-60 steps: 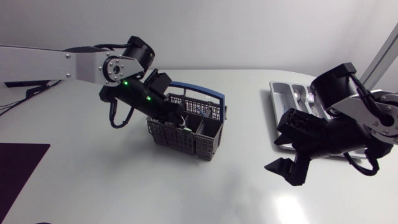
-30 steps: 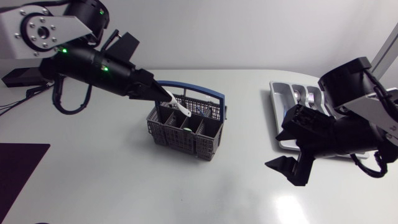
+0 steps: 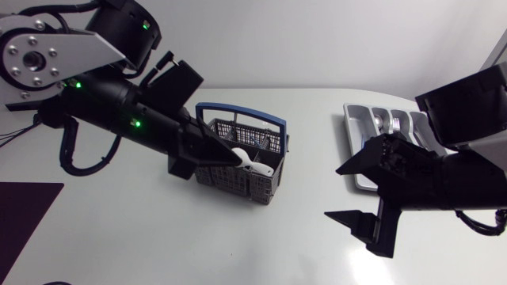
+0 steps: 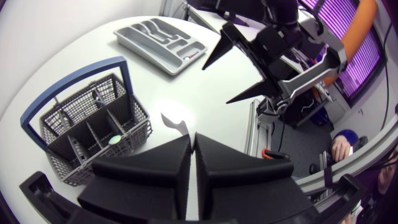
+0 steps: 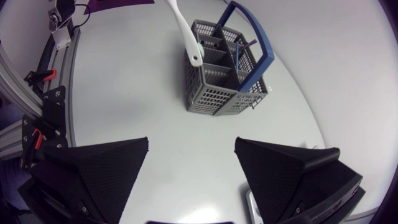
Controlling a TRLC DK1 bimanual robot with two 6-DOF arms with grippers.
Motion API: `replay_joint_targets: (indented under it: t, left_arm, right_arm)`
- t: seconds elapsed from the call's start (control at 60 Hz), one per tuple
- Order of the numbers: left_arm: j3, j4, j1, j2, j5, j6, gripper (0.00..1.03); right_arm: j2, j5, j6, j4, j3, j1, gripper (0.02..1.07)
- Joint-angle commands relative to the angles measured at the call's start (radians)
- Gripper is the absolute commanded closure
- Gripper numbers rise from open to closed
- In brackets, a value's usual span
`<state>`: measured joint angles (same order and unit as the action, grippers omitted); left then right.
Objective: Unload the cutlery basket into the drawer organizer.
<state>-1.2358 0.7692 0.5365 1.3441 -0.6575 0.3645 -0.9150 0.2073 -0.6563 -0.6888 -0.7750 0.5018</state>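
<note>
The grey cutlery basket (image 3: 263, 188) with a blue handle stands mid-table, also in the left wrist view (image 4: 93, 124) and right wrist view (image 5: 217, 93). My left gripper (image 3: 230, 156) hangs over it, shut on a white utensil (image 3: 255, 167) that points out ahead of the fingertips (image 4: 176, 122) and slants above the basket (image 5: 185, 34). The left gripper's fingers are pressed together (image 4: 193, 138). The grey drawer organizer (image 3: 358, 125) lies at the right (image 4: 161, 40). My right gripper (image 3: 337, 194) stands open in front of it, holding nothing (image 5: 191, 142).
Some silver cutlery (image 3: 388, 123) lies in the organizer's compartments. A small greenish round thing (image 4: 114, 140) sits in one basket cell. A dark mat (image 3: 24, 214) covers the table's front left corner. Bare white table lies between basket and organizer.
My left gripper has come up out of the basket with the white utensil and swung it rightward over the basket's front. The right arm has risen towards the camera, still open.
</note>
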Motion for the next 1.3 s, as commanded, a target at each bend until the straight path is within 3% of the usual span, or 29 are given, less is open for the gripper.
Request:
replay_joint_targets:
  t: [0.0,0.267,0.45,0.517,0.65,0.767,1.083,1.2,1.25,1.283]
  left_arm:
    - [0.044,-0.005,0.039,-0.005,-0.008,0.100,1.00]
    - [0.118,-0.070,0.155,-0.002,0.001,0.231,1.00]
    - [0.118,-0.079,0.240,0.007,0.002,0.249,1.00]
    - [0.108,-0.080,0.247,0.018,0.004,0.248,1.00]
    - [0.095,-0.079,0.249,0.040,0.009,0.249,1.00]
    - [0.095,-0.084,0.247,0.049,0.018,0.249,1.00]
    - [0.088,-0.094,0.246,0.050,0.021,0.243,0.99]
    - [0.082,-0.097,0.241,0.049,0.022,0.241,0.84]
    - [0.081,-0.102,0.240,0.049,0.029,0.241,0.73]
    - [0.078,-0.111,0.235,0.049,0.039,0.238,0.60]
  right_arm:
    - [-0.001,-0.009,0.027,0.021,0.006,0.046,0.07]
    - [-0.021,-0.005,0.035,0.118,0.057,0.192,0.12]
    - [-0.067,0.044,0.034,0.186,0.077,0.236,0.24]
    - [-0.073,0.060,0.030,0.199,0.082,0.251,0.32]
    - [-0.067,0.067,0.026,0.224,0.094,0.276,0.63]
    - [-0.055,0.067,0.021,0.224,0.098,0.276,0.82]
    - [-0.078,0.086,0.012,0.212,0.105,0.273,1.01]
    - [-0.068,0.086,0.011,0.193,0.115,0.270,1.01]
    - [-0.064,0.086,0.011,0.192,0.120,0.264,1.01]
    - [-0.061,0.084,0.009,0.190,0.126,0.257,1.01]
